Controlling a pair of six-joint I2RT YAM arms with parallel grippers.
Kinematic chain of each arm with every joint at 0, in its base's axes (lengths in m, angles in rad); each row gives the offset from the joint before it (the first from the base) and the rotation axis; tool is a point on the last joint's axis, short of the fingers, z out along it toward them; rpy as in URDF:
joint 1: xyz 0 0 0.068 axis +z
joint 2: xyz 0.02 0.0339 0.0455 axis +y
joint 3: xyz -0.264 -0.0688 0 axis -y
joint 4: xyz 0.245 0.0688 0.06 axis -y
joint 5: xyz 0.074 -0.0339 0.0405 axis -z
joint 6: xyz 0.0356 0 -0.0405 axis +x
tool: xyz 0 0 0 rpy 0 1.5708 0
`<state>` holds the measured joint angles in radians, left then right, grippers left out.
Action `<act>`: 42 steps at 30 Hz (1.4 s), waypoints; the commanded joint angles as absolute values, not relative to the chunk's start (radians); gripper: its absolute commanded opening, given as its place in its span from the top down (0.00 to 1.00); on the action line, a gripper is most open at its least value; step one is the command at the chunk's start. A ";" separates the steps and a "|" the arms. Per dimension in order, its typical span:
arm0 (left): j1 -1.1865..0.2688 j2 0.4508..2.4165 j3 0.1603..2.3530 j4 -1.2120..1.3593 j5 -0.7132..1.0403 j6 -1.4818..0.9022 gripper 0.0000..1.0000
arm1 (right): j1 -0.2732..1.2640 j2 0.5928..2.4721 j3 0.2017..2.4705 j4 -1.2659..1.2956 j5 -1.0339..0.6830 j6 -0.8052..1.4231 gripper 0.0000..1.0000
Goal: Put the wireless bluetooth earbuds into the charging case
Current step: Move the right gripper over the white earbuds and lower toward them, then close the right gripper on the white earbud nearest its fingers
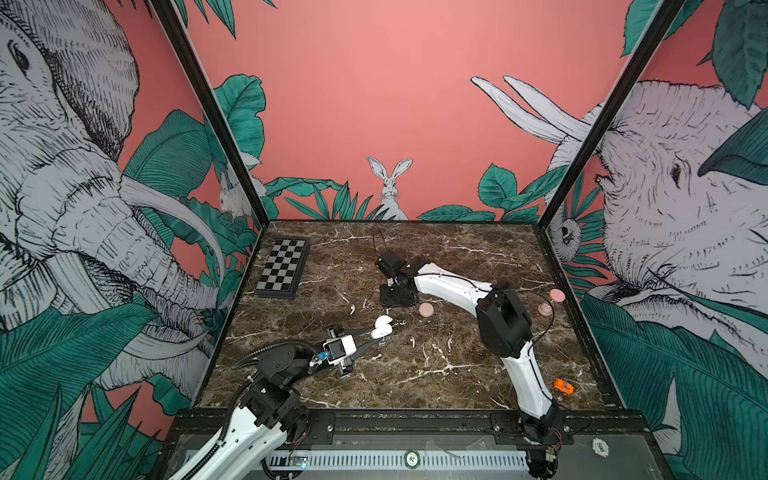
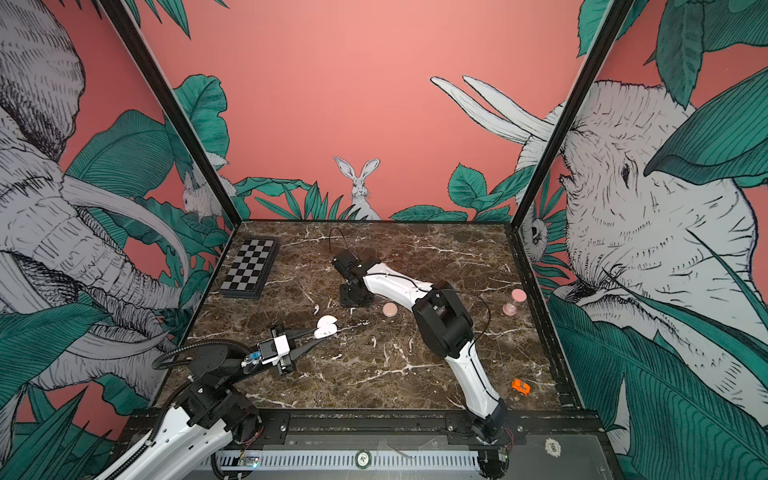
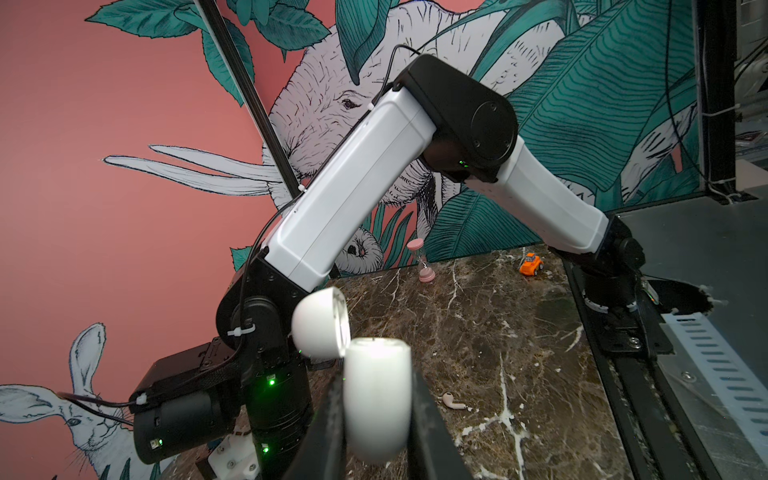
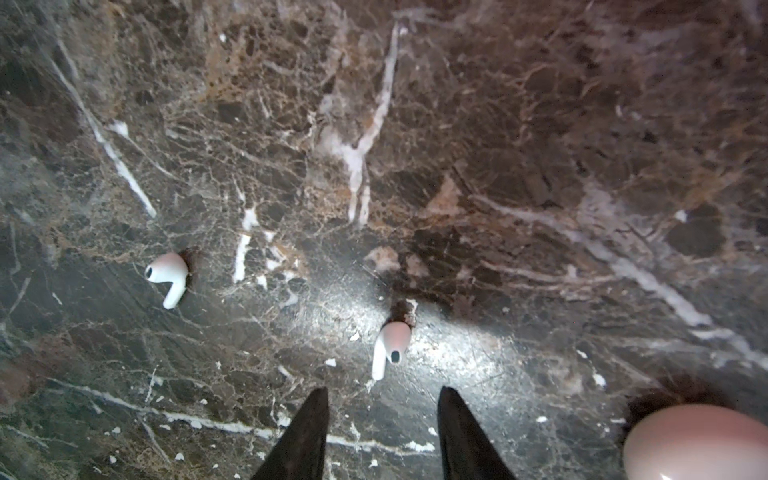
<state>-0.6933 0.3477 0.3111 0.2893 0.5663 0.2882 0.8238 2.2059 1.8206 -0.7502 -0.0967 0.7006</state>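
- Pinching the charging case [image 3: 376,403] by its white body, the left gripper [image 1: 378,332] has its jaws pressed against both sides of it. The lid [image 3: 318,326] stands swung open.
- The right gripper [image 4: 383,390] points down at the marble table [image 1: 457,374], just past the case toward the back wall. Its jaws are spread with nothing between them.
- The first earbud [image 4: 390,345] lies on the marble just ahead of the right gripper's tips, untouched, a little past the case toward the back wall.
- The second earbud [image 1: 351,309] lies on the marble to the left of the case and farther back, apart from it.
- In the left wrist view, a third earbud [image 3: 453,401] lies on the marble just beyond the case.
- A pink puck [image 1: 426,309] rests to the right of the case and slightly farther back, near the right gripper.
- A pink hourglass [image 3: 424,266] stands upright well to the right of the case.
- An orange toy car [image 1: 563,387] sits far to the right of the case, nearer the front edge.
- A chessboard [image 1: 282,268] lies well to the left of the case, toward the back wall.
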 commanded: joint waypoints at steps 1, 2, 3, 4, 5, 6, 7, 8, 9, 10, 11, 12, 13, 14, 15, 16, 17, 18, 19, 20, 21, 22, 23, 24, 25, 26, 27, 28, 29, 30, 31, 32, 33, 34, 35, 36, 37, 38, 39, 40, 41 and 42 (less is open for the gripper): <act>-0.695 0.349 0.329 0.310 0.563 0.279 1.00 | 0.834 2.224 1.836 -0.756 -0.096 0.709 0.59; -0.695 0.350 0.330 0.309 0.560 0.278 1.00 | 0.833 2.227 1.838 -0.755 -0.095 0.711 0.60; -0.695 0.349 0.331 0.310 0.558 0.278 1.00 | 0.834 2.228 1.839 -0.756 -0.095 0.711 0.61; -0.695 0.350 0.330 0.309 0.556 0.276 1.00 | 0.834 2.230 1.841 -0.756 -0.091 0.712 0.61; -0.695 0.350 0.330 0.309 0.553 0.274 1.00 | 0.834 2.233 1.844 -0.759 -0.088 0.712 0.61; -0.694 0.350 0.329 0.310 0.551 0.272 1.00 | 0.835 2.236 1.849 -0.763 -0.082 0.713 0.61; -0.695 0.350 0.329 0.311 0.549 0.270 1.00 | 0.835 2.241 1.853 -0.768 -0.077 0.714 0.61; -0.695 0.350 0.330 0.311 0.548 0.269 1.00 | 0.834 2.244 1.857 -0.772 -0.076 0.714 0.62; -0.695 0.350 0.330 0.311 0.548 0.268 1.00 | 0.835 2.249 1.863 -0.774 -0.076 0.716 0.63; -0.695 0.350 0.330 0.310 0.548 0.268 1.00 | 0.835 2.254 1.869 -0.779 -0.076 0.716 0.63; -0.695 0.350 0.329 0.310 0.548 0.268 1.00 | 0.836 2.260 1.875 -0.782 -0.075 0.715 0.64; -0.695 0.348 0.330 0.310 0.548 0.267 1.00 | 0.836 2.266 1.882 -0.787 -0.073 0.715 0.64; -0.695 0.350 0.330 0.310 0.546 0.267 1.00 | 0.835 2.272 1.888 -0.790 -0.071 0.715 0.64; -0.694 0.349 0.330 0.310 0.546 0.267 1.00 | 0.835 2.277 1.894 -0.793 -0.069 0.715 0.64; -0.694 0.350 0.329 0.310 0.548 0.267 1.00 | 0.835 2.284 1.900 -0.799 -0.067 0.715 0.65; -0.695 0.349 0.331 0.310 0.548 0.267 1.00 | 0.835 2.289 1.905 -0.802 -0.063 0.714 0.65; -0.695 0.348 0.330 0.309 0.548 0.267 1.00 | 0.835 2.291 1.907 -0.804 -0.060 0.716 0.65; -0.695 0.348 0.330 0.307 0.548 0.267 1.00 | 0.836 2.296 1.910 -0.805 -0.056 0.716 0.66; -0.695 0.347 0.329 0.308 0.546 0.269 1.00 | 0.835 2.300 1.914 -0.806 -0.052 0.716 0.66; -0.695 0.347 0.330 0.307 0.546 0.267 1.00 | 0.835 2.304 1.915 -0.807 -0.052 0.715 0.67; -0.694 0.344 0.329 0.307 0.545 0.268 1.00 | 0.836 2.307 1.920 -0.812 -0.049 0.716 0.67; -0.694 0.345 0.331 0.305 0.544 0.268 1.00 | 0.835 2.313 1.927 -0.815 -0.045 0.716 0.68; -0.694 0.345 0.331 0.307 0.545 0.268 1.00 | 0.836 2.315 1.932 -0.821 -0.045 0.715 0.68; -0.695 0.345 0.331 0.306 0.544 0.268 1.00 | 0.836 2.321 1.936 -0.826 -0.042 0.714 0.68; -0.695 0.344 0.331 0.305 0.546 0.268 1.00 | 0.836 2.322 1.940 -0.829 -0.039 0.714 0.68; -0.695 0.344 0.331 0.306 0.546 0.269 1.00 | 0.835 2.324 1.942 -0.832 -0.038 0.713 0.69; -0.695 0.345 0.331 0.304 0.546 0.269 1.00 | 0.836 2.326 1.944 -0.834 -0.035 0.712 0.69; -0.695 0.344 0.331 0.304 0.546 0.269 1.00 | 0.836 2.327 1.945 -0.834 -0.030 0.711 0.71; -0.694 0.343 0.331 0.303 0.546 0.269 1.00 | 0.835 2.328 1.944 -0.835 -0.031 0.711 0.71; -0.694 0.343 0.331 0.304 0.546 0.270 1.00 | 0.836 2.329 1.945 -0.835 -0.029 0.712 0.72; -0.695 0.343 0.331 0.303 0.546 0.270 1.00 | 0.835 2.331 1.946 -0.836 -0.031 0.712 0.72; -0.695 0.344 0.331 0.304 0.546 0.269 1.00 | 0.836 2.333 1.946 -0.836 -0.034 0.713 0.72; -0.695 0.343 0.331 0.302 0.548 0.269 1.00 | 0.836 2.333 1.946 -0.835 -0.036 0.714 0.72; -0.694 0.344 0.331 0.302 0.545 0.270 1.00 | 0.836 2.333 1.946 -0.835 -0.037 0.713 0.72; -0.695 0.344 0.331 0.302 0.545 0.270 1.00 | 0.836 2.333 1.947 -0.836 -0.037 0.714 0.72; -0.695 0.343 0.331 0.302 0.546 0.270 1.00 | 0.836 2.334 1.947 -0.836 -0.037 0.714 0.72; -0.695 0.344 0.331 0.301 0.546 0.270 1.00 | 0.836 2.334 1.947 -0.834 -0.034 0.714 0.72; -0.694 0.344 0.331 0.302 0.546 0.270 1.00 | 0.836 2.336 1.948 -0.834 -0.033 0.713 0.72; -0.695 0.344 0.333 0.301 0.546 0.270 1.00 | 0.836 2.338 1.948 -0.835 -0.032 0.713 0.72; -0.695 0.344 0.332 0.299 0.546 0.271 1.00 | 0.836 2.339 1.950 -0.836 -0.034 0.714 0.72; -0.695 0.342 0.331 0.300 0.546 0.270 1.00 | 0.836 2.342 1.951 -0.836 -0.036 0.713 0.73; -0.694 0.342 0.331 0.299 0.545 0.270 1.00 | 0.836 2.342 1.951 -0.836 -0.036 0.713 0.73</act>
<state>-0.6933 0.3477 0.3111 0.2890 0.5484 0.2729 0.8280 2.3238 1.9282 -0.8124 -0.0555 0.7078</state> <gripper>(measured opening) 0.225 0.274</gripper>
